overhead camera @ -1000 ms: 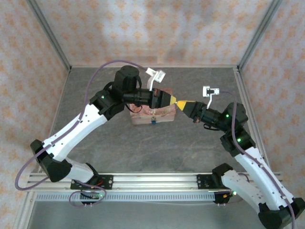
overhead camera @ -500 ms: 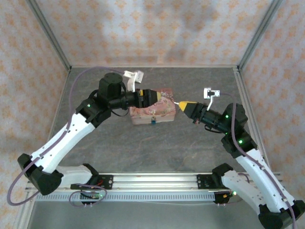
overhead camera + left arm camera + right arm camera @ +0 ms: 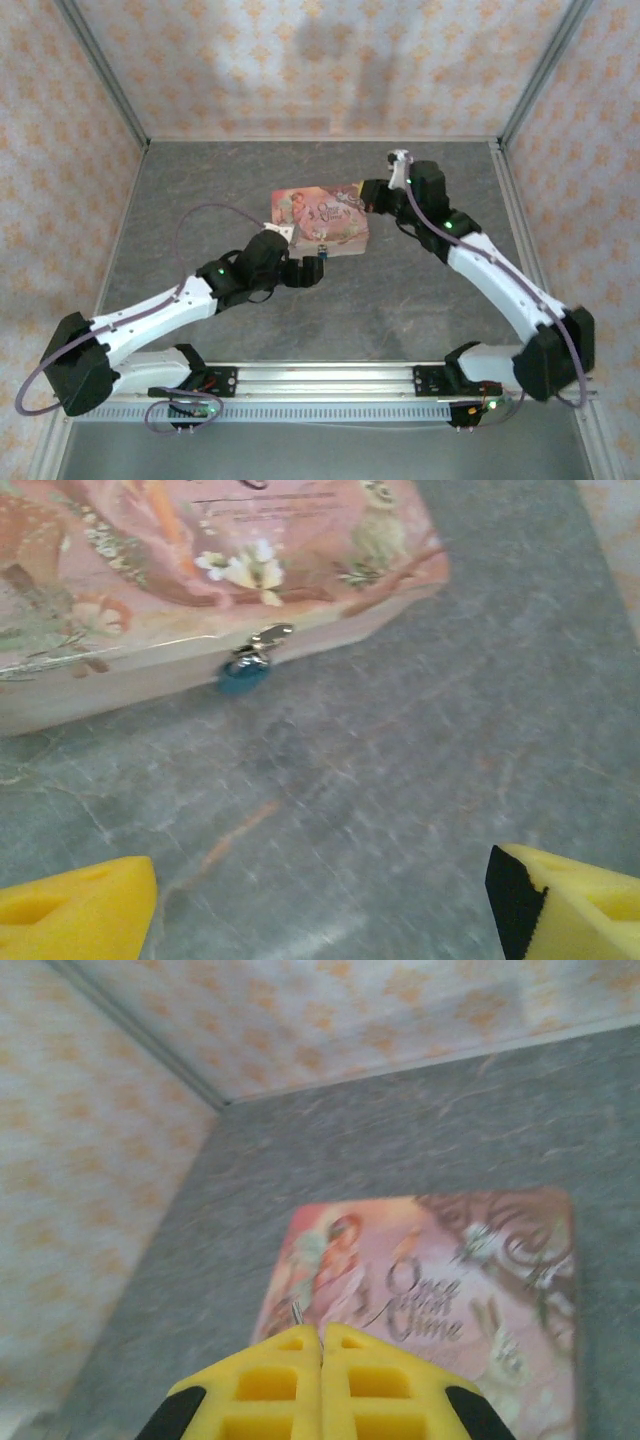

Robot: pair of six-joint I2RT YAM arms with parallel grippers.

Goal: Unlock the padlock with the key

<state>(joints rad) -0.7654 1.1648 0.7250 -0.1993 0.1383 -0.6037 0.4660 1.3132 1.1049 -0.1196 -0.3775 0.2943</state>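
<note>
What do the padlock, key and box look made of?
The padlock: probably metal, glossy blue-teal body. The key: thin pale sliver poking from the right gripper, likely metal. The pink box: smooth, faintly shiny print; tin or coated card, unclear.

Soft even light, blurry wrist views

My left gripper [image 3: 310, 272] pulled off box [image 3: 318, 215] top, now low before padlock [image 3: 243, 673], jaws apart. My right gripper [image 3: 372, 196] swung down over box's far-right corner.
</note>
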